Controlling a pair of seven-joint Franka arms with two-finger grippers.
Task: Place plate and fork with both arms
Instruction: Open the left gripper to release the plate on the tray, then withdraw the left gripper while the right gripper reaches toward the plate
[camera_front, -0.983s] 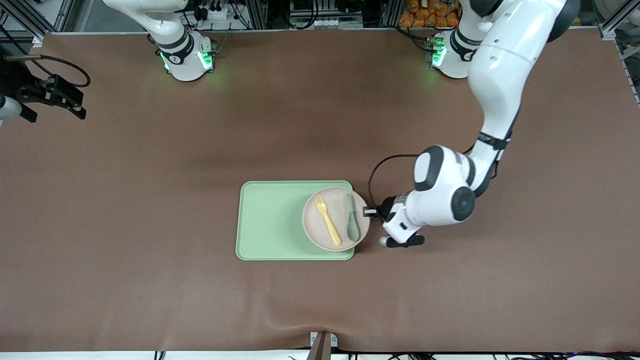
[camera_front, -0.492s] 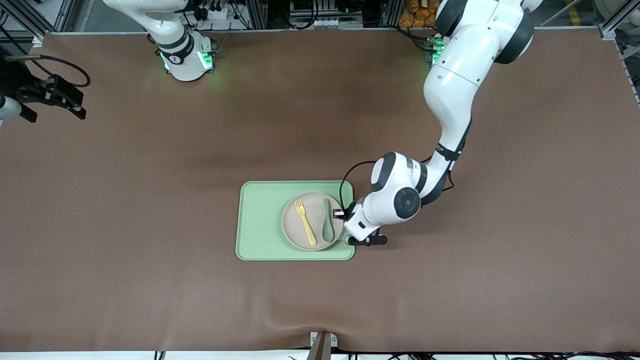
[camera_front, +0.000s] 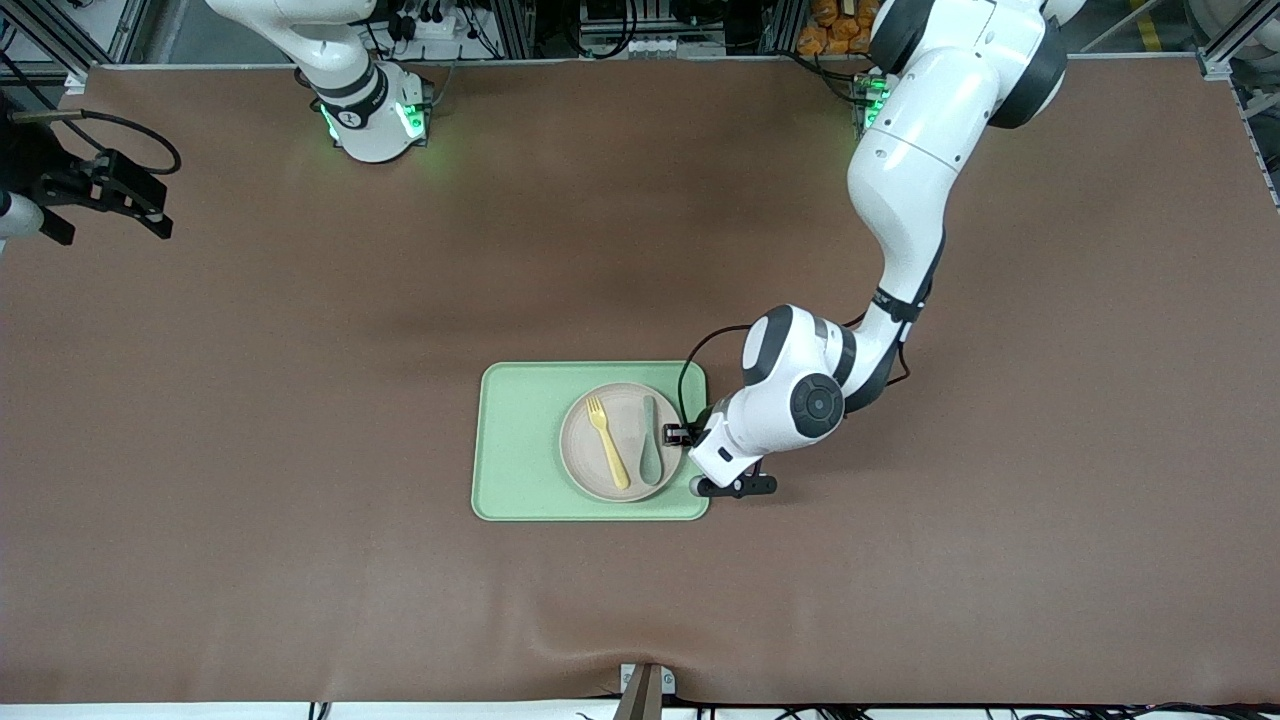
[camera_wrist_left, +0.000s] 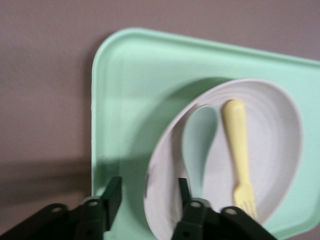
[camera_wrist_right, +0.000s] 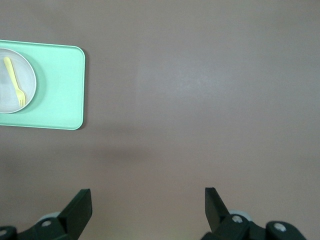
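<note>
Left wrist view: left tool has fingers apart astride plate rim, no longer pinching; plate w/ fork sits on tray. I'd back straight out, no rim snag. Right tool waits, fingers apart.

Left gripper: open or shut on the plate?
Open: the left gripper's fingers straddle the plate's rim with gaps showing.

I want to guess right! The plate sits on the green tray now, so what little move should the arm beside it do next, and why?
Probably the left gripper should back straight away from the plate. The plate lies on the tray, fork and spoon on it, and the jaws straddle its rim, apart. The right gripper waits, open.
</note>
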